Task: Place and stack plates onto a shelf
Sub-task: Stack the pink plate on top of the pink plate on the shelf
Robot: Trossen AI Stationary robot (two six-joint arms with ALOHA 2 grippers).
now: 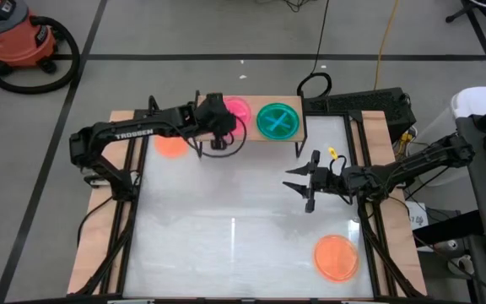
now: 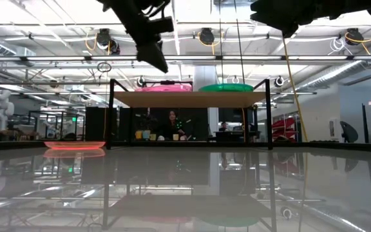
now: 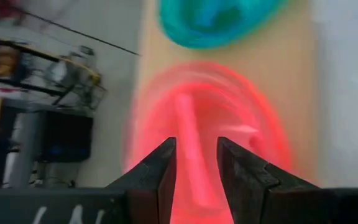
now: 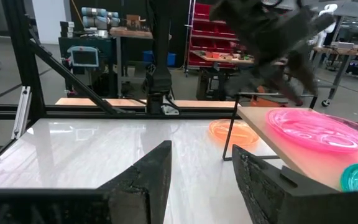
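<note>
The shelf [image 1: 251,133] stands at the table's far edge. On its wooden top rest a pink plate [image 1: 238,109] and a green plate [image 1: 277,120], side by side; in the low view the pink plate [image 2: 163,87] sits left of the green plate [image 2: 226,87]. My left gripper [image 1: 218,133] hovers open above the pink plate [image 3: 241,118], its tips [image 2: 158,63] clear of it. One orange plate [image 1: 171,145] lies on the table left of the shelf, another orange plate [image 1: 336,257] at the near right. My right gripper [image 1: 300,184] is open over the table's middle right, holding nothing. No blue plate shows.
The shelf's thin black legs [image 2: 111,113] stand on the white table top [image 1: 226,219]. A black cable loop [image 1: 314,84] lies behind the shelf. In the right wrist view the left arm [image 4: 272,31] hangs over the shelf's pink plate [image 4: 319,127]. People sit in the room beyond.
</note>
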